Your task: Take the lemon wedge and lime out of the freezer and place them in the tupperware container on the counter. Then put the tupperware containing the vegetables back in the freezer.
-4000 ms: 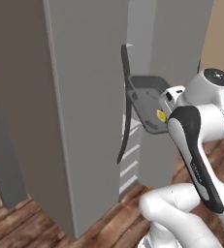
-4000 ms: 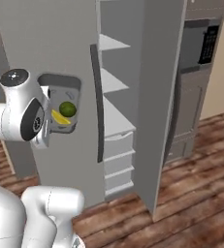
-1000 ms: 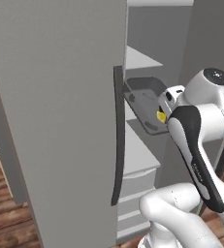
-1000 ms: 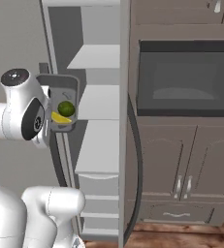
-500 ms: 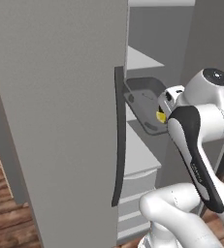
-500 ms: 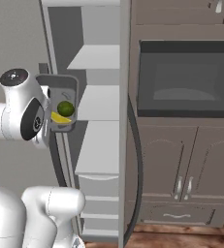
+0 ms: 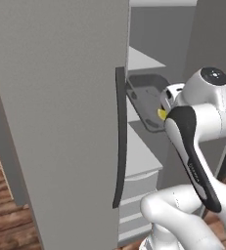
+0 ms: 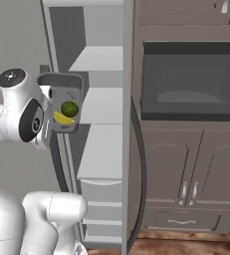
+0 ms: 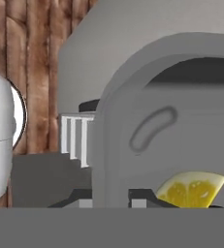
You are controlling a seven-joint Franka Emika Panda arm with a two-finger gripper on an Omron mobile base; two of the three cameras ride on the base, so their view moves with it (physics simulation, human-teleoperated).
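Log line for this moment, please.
phase: returning tub | gripper: shut on tupperware container | contents: lemon wedge, lime | freezer: open, tub held at shelves

Reddish-brown wood plank flooring [image 7: 2,195] is running along the base of the room. A built-in dark oven [image 8: 191,82] is sitting in brown cabinetry, with panelled cabinet doors [image 8: 186,187] and small metal handles [image 8: 188,193] showing beneath it.

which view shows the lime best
The right base view: the lime sits in plain sight in the tupperware container, above the lemon wedge. The left base and hand views give just the tub and a bit of yellow wedge.
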